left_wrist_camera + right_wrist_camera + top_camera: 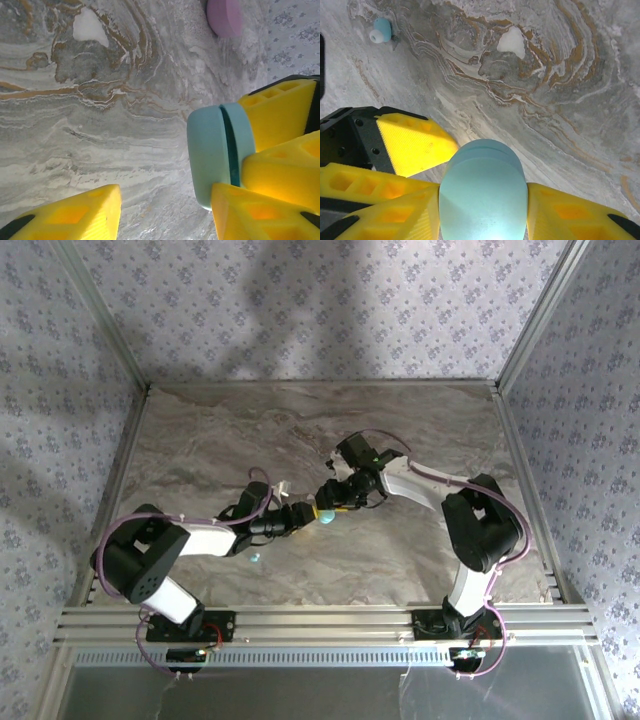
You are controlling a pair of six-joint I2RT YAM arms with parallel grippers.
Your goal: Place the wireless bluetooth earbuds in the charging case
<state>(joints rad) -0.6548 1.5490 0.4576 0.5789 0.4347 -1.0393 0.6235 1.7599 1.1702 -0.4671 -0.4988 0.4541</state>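
Blue charging case (482,170) pinched in right end effector (484,200), left end effector (166,197) open beside it. Blue earbud (381,31) loose on counter (545,100); pink case (225,17) farther off.

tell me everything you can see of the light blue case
The light blue case is a smooth oval pod, plastic by its look, with a dark seam between its two halves. It hangs above the marble table, clamped in the right pincer. The open left pincer has one finger close beside it.
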